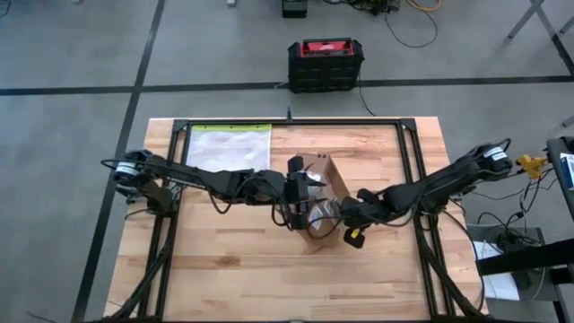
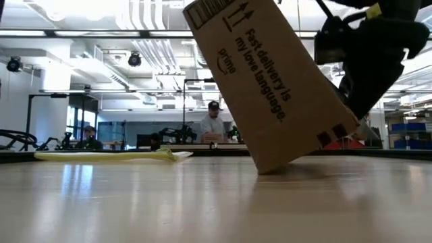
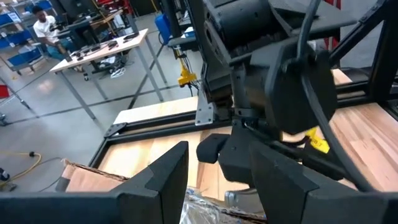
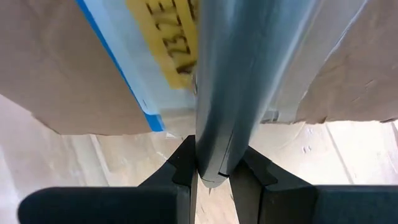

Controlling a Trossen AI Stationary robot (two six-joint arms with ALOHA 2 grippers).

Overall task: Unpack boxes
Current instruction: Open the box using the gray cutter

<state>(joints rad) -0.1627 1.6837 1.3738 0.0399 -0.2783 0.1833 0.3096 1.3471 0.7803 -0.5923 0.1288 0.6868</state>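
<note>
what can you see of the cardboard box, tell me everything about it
The cardboard box is brown corrugated card with black print: arrows, a barcode and "Fast delivery is my love language". It is tilted, resting on one lower edge on the wooden table near its middle, the rest lifted. The right wrist view shows a yellow label and blue tape on it. The right gripper is shut on a smooth grey object in front of it. The left gripper hangs over its open top, where something crinkly and clear shows.
</note>
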